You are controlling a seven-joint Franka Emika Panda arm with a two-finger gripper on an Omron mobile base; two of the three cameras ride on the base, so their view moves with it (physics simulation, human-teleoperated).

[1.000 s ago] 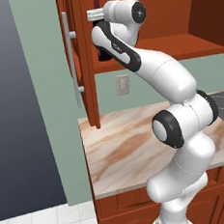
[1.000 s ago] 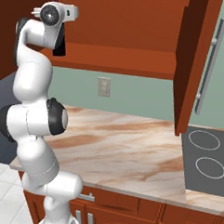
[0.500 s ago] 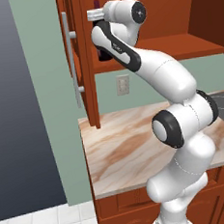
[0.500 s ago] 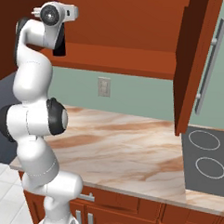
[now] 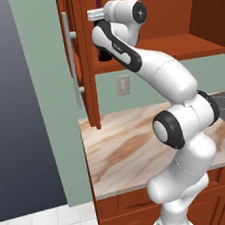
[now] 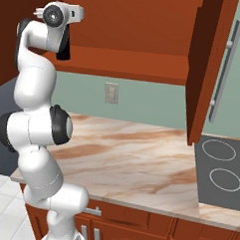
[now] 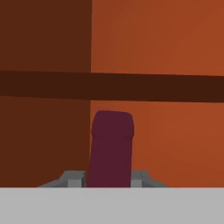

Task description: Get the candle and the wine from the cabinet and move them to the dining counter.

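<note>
I see the cabinet [image 5: 142, 48] standing open above the marbled bench [image 5: 123, 152], its doors swung out to either side, and from my base cameras nothing in the scene has shifted since a second ago; the arm holds the same high reach. It rises from the base, bends at the elbow over the bench, and pushes its hand level into the left end of the cabinet at shelf height. The wine [image 7: 111, 148] stands upright on the shelf there, its maroon neck rising right between the jaws [image 7: 107, 180]. The two grey finger pads sit flush against the neck on both sides, so I read them as closed on it.
</note>
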